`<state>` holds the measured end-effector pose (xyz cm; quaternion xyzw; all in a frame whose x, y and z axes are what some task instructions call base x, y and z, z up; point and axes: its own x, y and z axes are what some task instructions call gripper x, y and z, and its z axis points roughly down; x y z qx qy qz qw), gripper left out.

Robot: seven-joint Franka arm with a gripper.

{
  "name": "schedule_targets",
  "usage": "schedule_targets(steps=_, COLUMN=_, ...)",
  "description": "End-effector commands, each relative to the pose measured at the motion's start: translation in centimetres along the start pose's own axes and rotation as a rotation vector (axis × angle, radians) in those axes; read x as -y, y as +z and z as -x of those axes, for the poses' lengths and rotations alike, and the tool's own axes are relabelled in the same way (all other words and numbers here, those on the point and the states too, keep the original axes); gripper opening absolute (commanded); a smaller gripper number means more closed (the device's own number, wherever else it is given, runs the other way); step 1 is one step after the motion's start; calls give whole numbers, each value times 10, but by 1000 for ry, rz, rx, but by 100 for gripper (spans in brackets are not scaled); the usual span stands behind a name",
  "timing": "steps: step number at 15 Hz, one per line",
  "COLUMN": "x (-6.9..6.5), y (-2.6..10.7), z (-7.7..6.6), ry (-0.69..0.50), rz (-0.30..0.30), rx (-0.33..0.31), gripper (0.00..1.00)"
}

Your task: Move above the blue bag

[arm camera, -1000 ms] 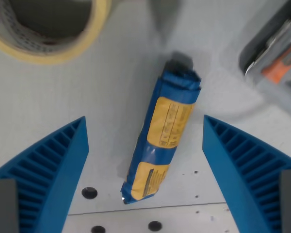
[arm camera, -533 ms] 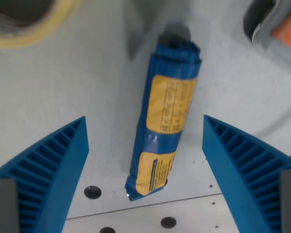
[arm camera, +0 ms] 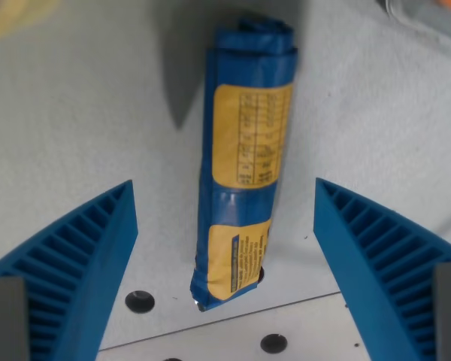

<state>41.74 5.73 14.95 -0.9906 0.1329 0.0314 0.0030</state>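
Blue plastic, rolled tight and banded with two yellow labels, fills the middle of the wrist view: the bag (arm camera: pixel 244 158) lies flat on a pale grey table (arm camera: pixel 75 135), its long axis running almost straight up the picture, leaning slightly toward the wrist view's right at the top. Its folded end sits near the upper edge of the picture, and its crimped lower end rests just above a seam in the tabletop where a row of dark holes (arm camera: pixel 139 301) shows. The gripper (arm camera: pixel 225 278) hangs over it with its two ribbed blue fingers (arm camera: pixel 75 263) spread wide, one on each side of the bag, well clear of it and holding nothing. The lower end of the bag lies between the fingertips; the rest reaches upward past them. A dark shadow (arm camera: pixel 177 90) falls on the table just to the wrist view's left of the bag's upper half. At the upper left corner a blurred sliver of yellowish tape (arm camera: pixel 7 15) shows, and at the upper right corner a grey and orange object (arm camera: pixel 436 9), too cropped to identify.
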Motion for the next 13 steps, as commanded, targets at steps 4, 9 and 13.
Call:
schedule_targets(steps=4, x=-6, y=1, z=19, ry=106, rz=-69, rx=-126, gripper=100)
schedule_targets(steps=9, x=-9, y=3, z=21, ry=85, rz=-70, rx=-126, gripper=100)
schedule_targets(steps=13, x=-10, y=3, z=22, ry=78, rz=-70, rx=-127, gripper=100)
